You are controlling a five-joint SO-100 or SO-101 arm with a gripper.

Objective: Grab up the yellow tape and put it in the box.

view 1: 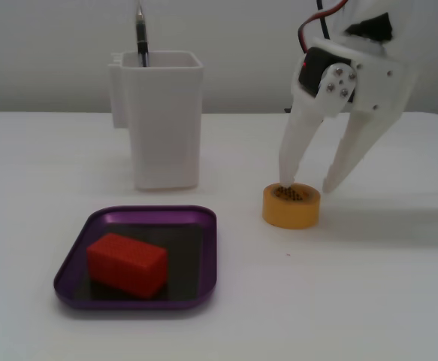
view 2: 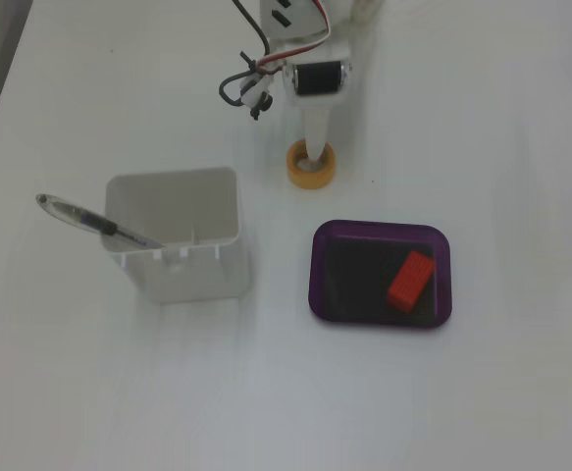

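The gripper [view 1: 306, 186] hangs over the yellow tape [view 1: 291, 206] with its two white fingers spread apart and pointing down; in the fixed view from the front, one fingertip [view 1: 286, 179] sits at or just inside the roll's hollow core, while the other hangs just past the roll's right edge. The roll lies flat on the white table [view 1: 369, 286], to the right of the box [view 1: 203, 289] and well apart from it. The box already carries a red block [view 1: 125, 264] on its dark floor, leaving the strip nearest the tape bare. A tall white container [view 1: 162, 119] with a pen [view 1: 140, 32] stands behind the box. In the fixed view from above, the gripper [view 2: 312, 149] covers the far part of the tape [view 2: 310, 173], so the depth of the fingers cannot be told there. The step in hand looks like settling the fingers for the grasp. To do it well, the arm would likely need to come down a little more, so that one finger sits inside the core and the other outside the wall, and then pinch that wall squarely. A closure started too high could tip or slide the light roll across the smooth table.
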